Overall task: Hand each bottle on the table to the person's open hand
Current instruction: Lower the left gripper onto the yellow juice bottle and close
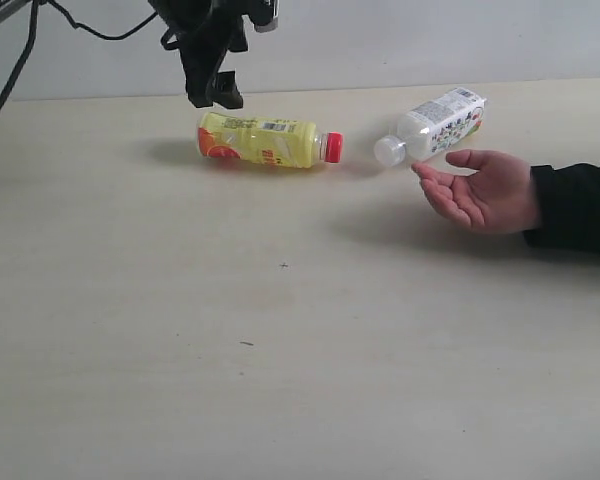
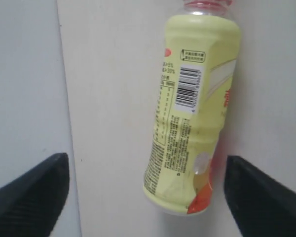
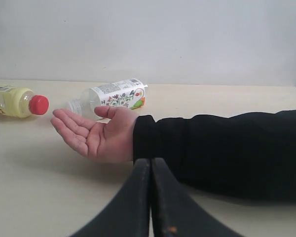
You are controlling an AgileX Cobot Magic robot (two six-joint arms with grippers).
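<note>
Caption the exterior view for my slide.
Open black left gripper hovers over a lying yellow plastic bottle with red cap; whitish white-capped bottle lies by person's open hand.

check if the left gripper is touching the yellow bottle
Apart. The left wrist view shows the open left gripper straddling the yellow bottle, with table showing either side.

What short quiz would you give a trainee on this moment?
1. True or false: the yellow bottle stands upright on the table.
2. Which lies nearer the open hand? A) yellow bottle B) whitish bottle
3. Fill in: the left tool is open; the right tool is ____.
Key: 1 false, the yellow bottle lies on its side. 2 B. 3 shut.
</note>
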